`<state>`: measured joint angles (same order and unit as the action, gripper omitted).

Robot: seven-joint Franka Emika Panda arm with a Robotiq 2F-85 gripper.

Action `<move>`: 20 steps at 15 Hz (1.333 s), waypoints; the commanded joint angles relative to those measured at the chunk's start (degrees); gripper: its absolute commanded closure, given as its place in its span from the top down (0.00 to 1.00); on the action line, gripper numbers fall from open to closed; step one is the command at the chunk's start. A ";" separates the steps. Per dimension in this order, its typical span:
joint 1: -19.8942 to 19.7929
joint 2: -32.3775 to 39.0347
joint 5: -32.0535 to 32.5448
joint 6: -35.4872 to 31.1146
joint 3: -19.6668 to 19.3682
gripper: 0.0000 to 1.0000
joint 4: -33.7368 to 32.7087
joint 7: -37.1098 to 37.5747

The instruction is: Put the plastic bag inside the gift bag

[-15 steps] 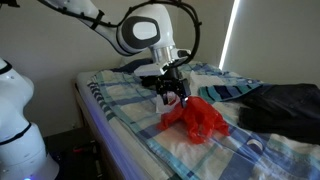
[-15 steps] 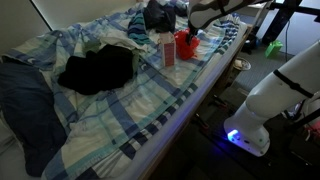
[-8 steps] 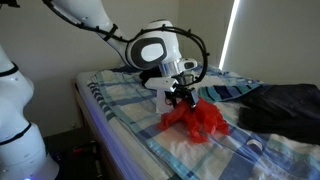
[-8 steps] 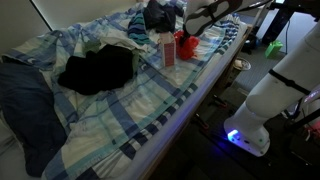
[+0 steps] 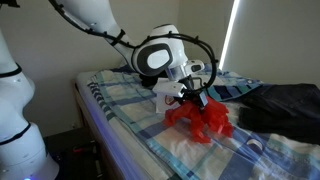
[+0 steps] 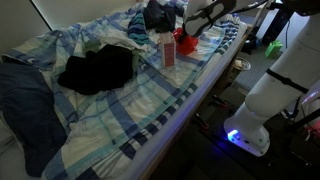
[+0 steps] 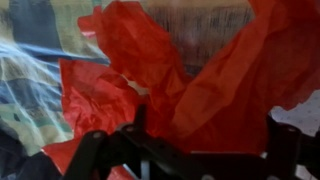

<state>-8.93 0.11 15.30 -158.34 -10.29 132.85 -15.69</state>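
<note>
A bed, seen from three cameras. In an exterior view, a white robot body (image 5: 15, 100) stands at the far left beside the bed (image 5: 120, 105), which is covered in a blue and white plaid sheet. The arm (image 5: 100, 25) reaches in from the upper left. Its gripper (image 5: 194, 99) points down at the top of a crumpled red plastic bag (image 5: 205, 122) lying on the sheet near the middle. To the right lies a black garment (image 5: 285, 105).

In an exterior view from the opposite side, a dark blue cloth (image 6: 25, 100) lies at the left, with another black garment in the middle. Next, a small gift bag (image 6: 167, 50) stands upright, red and white, its print too small to read. The red plastic bag sits just beside it to the right, outside it, under the gripper.

In the wrist view, red plastic fills the frame, and the two dark fingers (image 7: 90, 152) stand wide apart at the bottom, clamped on nothing
</note>
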 commanded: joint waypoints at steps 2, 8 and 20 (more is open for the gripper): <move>-0.51 3.14 -3.68 -0.83 0.24 1.00 -1.03 -1.61; -0.98 4.86 -7.81 -0.47 0.86 0.53 -1.68 -4.90; -1.17 -7.27 2.35 2.84 -0.14 0.00 -6.73 0.78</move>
<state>-9.70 -1.63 13.82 -158.14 -10.72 125.59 -17.28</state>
